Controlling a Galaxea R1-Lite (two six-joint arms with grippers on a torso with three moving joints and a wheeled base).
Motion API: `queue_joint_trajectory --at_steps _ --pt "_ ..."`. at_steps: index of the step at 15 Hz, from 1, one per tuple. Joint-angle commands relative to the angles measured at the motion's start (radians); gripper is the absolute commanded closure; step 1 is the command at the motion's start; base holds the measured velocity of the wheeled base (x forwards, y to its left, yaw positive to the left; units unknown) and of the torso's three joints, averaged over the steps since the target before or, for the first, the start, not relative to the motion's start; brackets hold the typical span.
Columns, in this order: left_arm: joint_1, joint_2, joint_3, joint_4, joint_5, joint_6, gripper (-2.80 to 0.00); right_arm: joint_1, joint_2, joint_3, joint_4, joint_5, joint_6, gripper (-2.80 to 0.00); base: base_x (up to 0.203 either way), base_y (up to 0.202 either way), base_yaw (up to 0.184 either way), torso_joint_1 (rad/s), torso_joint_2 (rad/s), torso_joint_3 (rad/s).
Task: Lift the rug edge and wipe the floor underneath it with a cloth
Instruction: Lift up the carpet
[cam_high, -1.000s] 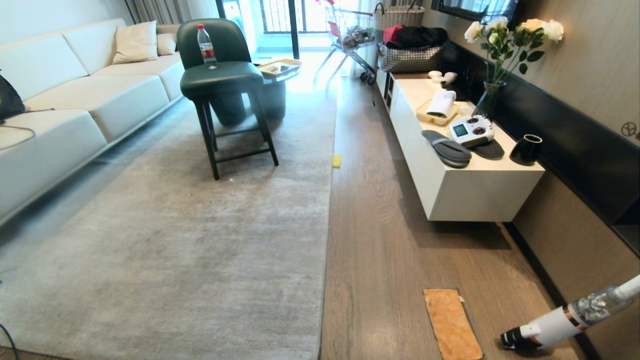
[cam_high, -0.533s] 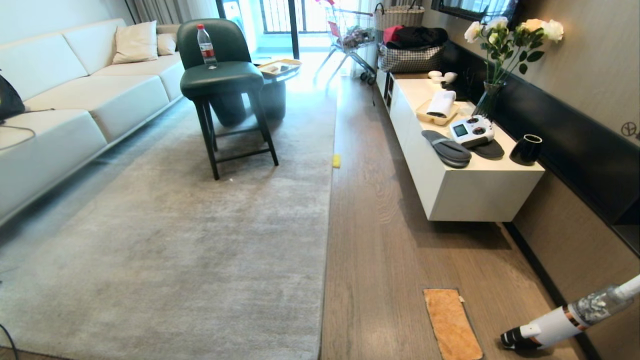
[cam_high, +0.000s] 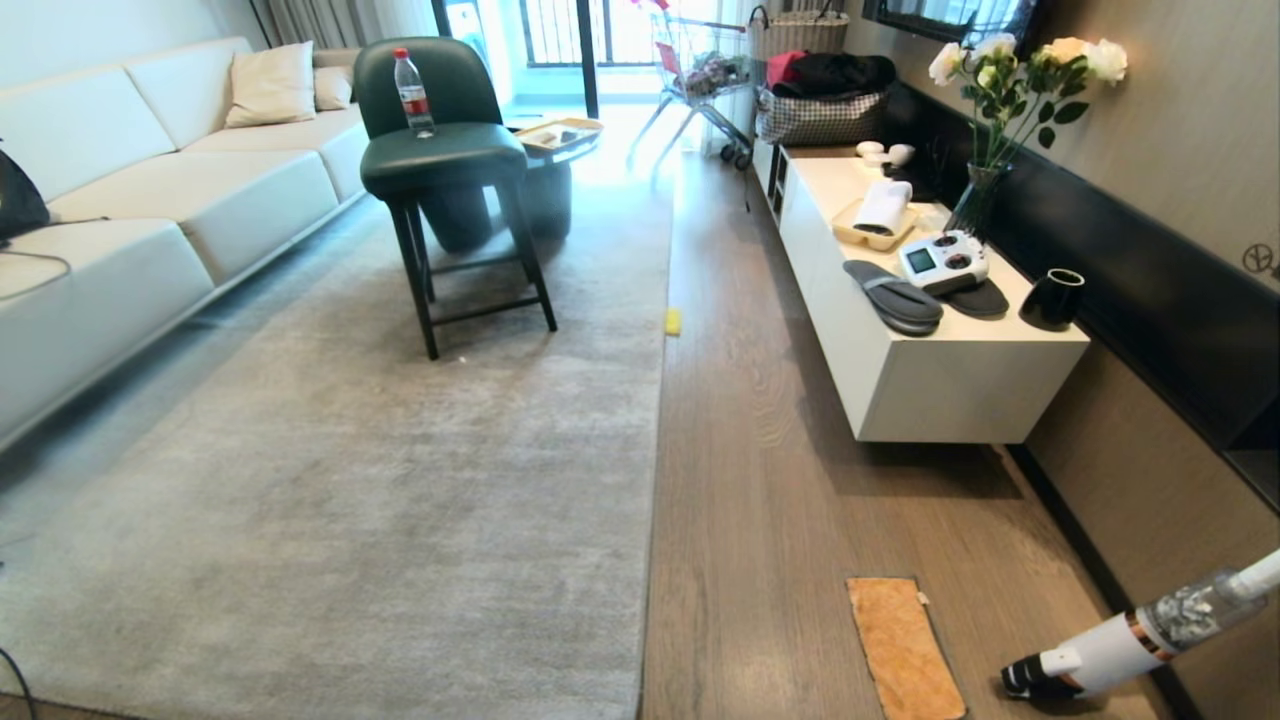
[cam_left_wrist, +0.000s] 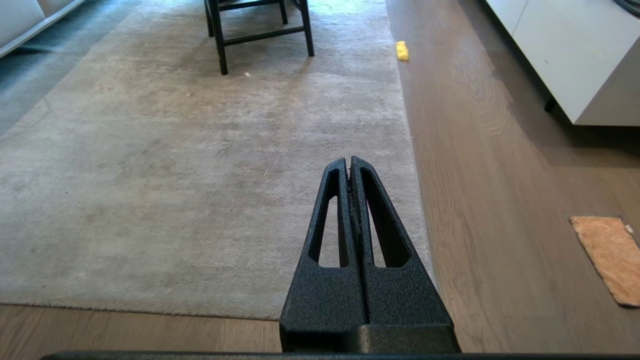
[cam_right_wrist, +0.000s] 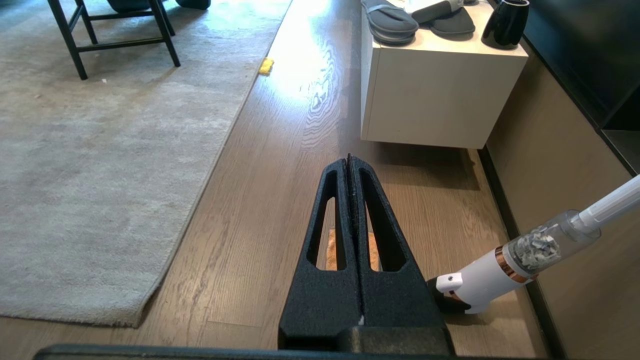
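A large pale grey rug lies flat; the rug edge (cam_high: 655, 470) runs up the middle of the head view beside the wood-grain floor (cam_high: 780, 500). The orange cloth (cam_high: 905, 650) lies flat on the floor at the lower right, near a vacuum. Neither arm shows in the head view. In the left wrist view my left gripper (cam_left_wrist: 348, 161) is shut and empty, held above the rug edge (cam_left_wrist: 417, 200), with the cloth (cam_left_wrist: 607, 257) off to one side. My right gripper (cam_right_wrist: 349, 161) is shut and empty above the floor; the cloth (cam_right_wrist: 331, 250) shows through its finger slots.
A white stick vacuum (cam_high: 1130, 635) leans by the right wall. A low white cabinet (cam_high: 950, 385) holds slippers and a vase. A green chair (cam_high: 450, 160) stands on the rug, a white sofa (cam_high: 130, 220) at left. A small yellow block (cam_high: 673, 321) lies at the rug's border.
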Motion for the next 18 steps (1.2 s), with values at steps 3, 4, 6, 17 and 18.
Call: queue_joint_trajectory --at_steps 3,4,6,17,18 --pt "0.0 0.0 0.0 0.0 0.001 0.0 0.0 0.0 0.0 0.0 -0.001 0.001 -0.001 0.0 0.0 0.0 0.0 0.001 0.0 -0.118" --pt "0.0 0.0 0.0 0.0 0.001 0.0 0.0 0.0 0.0 0.0 -0.001 0.001 -0.001 0.0 0.0 0.0 0.0 0.0 0.0 -0.179" --pt "0.0 0.0 0.0 0.0 0.0 0.002 0.0 0.0 0.0 0.0 0.0 0.001 -0.001 0.0 0.0 0.0 0.0 0.002 0.0 -0.192" --pt "0.0 0.0 0.0 0.001 -0.001 0.006 0.0 0.0 0.0 0.0 0.0 0.001 -0.001 0.0 0.0 0.0 0.0 0.004 0.0 -0.199" --pt "0.0 0.0 0.0 0.0 -0.001 0.006 0.0 0.0 0.0 0.0 -0.001 0.001 -0.001 0.0 0.0 0.0 0.0 0.002 0.0 -0.196"
